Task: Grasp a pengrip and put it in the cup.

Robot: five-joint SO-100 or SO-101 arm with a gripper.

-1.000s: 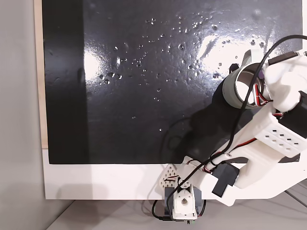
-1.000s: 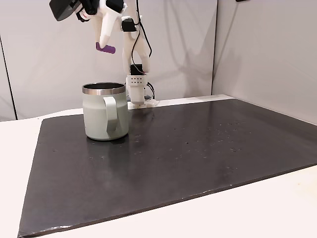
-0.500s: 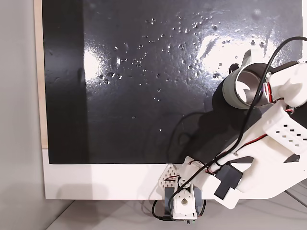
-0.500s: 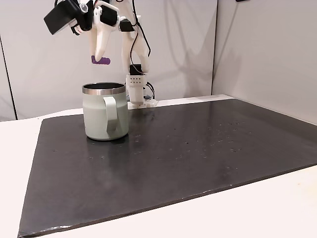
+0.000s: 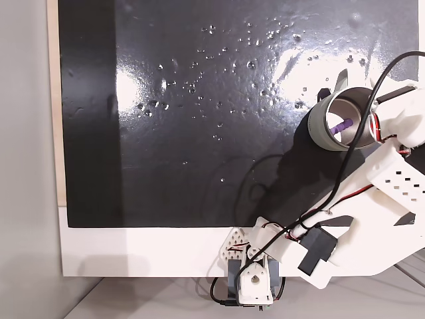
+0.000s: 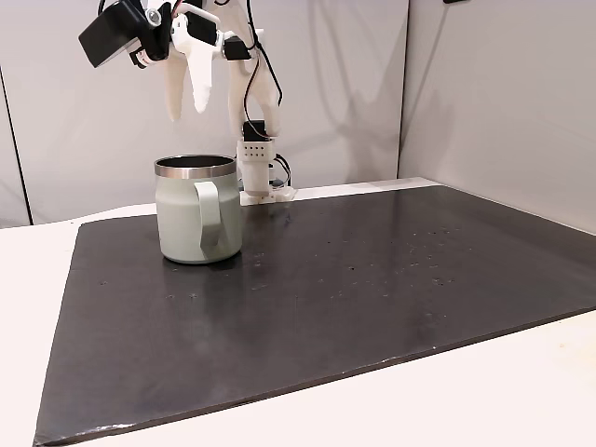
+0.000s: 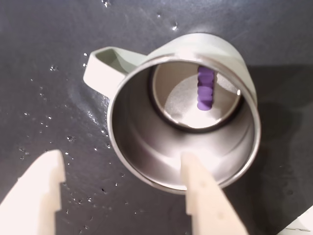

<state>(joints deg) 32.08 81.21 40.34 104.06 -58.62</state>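
The steel cup (image 6: 182,223) stands on the black mat with its handle toward the camera in a fixed view. The light-purple pengrip (image 7: 205,88) lies on the cup's shiny bottom, and it shows as a purple speck (image 5: 340,126) inside the cup (image 5: 319,130) in the top-down fixed view. My gripper (image 6: 186,113) hangs open above the cup, its white fingers pointing down with nothing between them. In the wrist view the gripper (image 7: 121,159) looks straight down into the cup (image 7: 226,55), with one finger outside the rim and the other over its near wall.
The black mat (image 6: 326,298) stretches wide to the right of the cup in a fixed view. The arm's base (image 6: 256,172) stands just behind the cup on the white board. Cables hang along the arm (image 5: 372,199). Grey walls close off the back.
The gripper has opened and the pengrip has dropped out of it into the cup. The gripper stays above the cup.
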